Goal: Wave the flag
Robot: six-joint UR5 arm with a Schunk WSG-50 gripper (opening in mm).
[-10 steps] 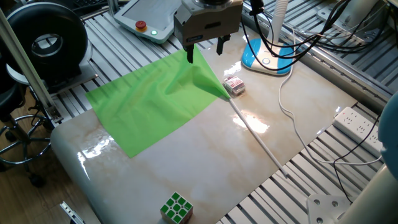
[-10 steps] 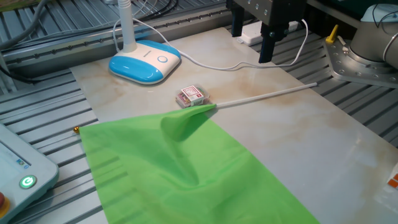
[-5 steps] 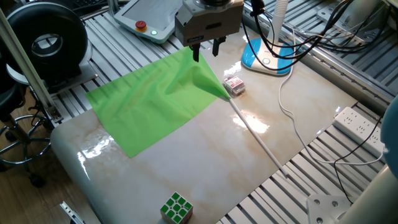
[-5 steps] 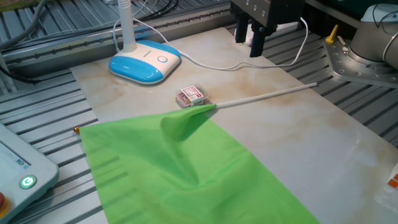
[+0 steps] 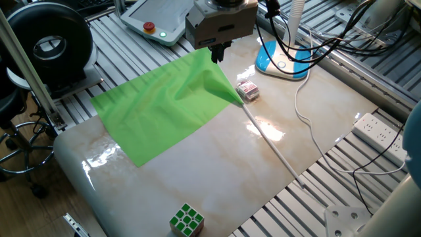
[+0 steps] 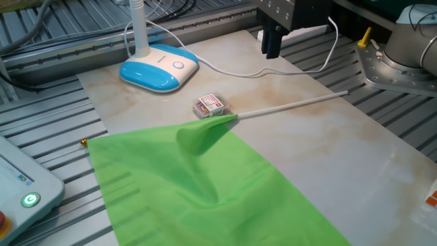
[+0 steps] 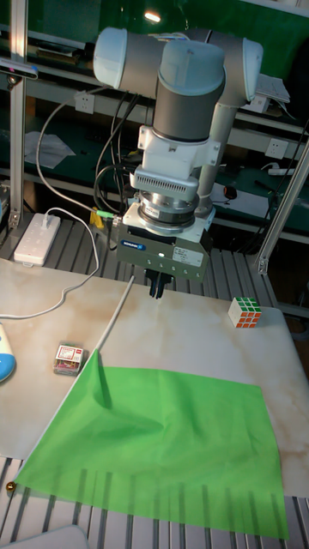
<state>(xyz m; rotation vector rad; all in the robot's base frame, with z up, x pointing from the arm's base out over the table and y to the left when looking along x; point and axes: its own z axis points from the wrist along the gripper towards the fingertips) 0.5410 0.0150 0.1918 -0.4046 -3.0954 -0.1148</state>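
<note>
Hanging above the far edge of the table point(image 5: 197, 164), the gripper point(image 5: 219, 52) points straight down, fingers pressed together, holding nothing. The green flag point(image 5: 161, 105) lies spread flat below, its white stick running toward the near right.

From the other side, the gripper point(image 6: 272, 46) hovers well apart from the flag point(image 6: 205, 191).

In the tall view, the upright arm point(image 7: 184, 111) holds the gripper point(image 7: 158, 287) above the bare table beyond the flag.

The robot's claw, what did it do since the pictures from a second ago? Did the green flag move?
The gripper closed its two fingers, which stood wide apart a second ago, and it grabbed nothing. It also looks a little lower now. The green flag stayed flat on the table with its white stick untouched. The small red-and-white cube and the blue-and-white lamp base did not move either.
</note>
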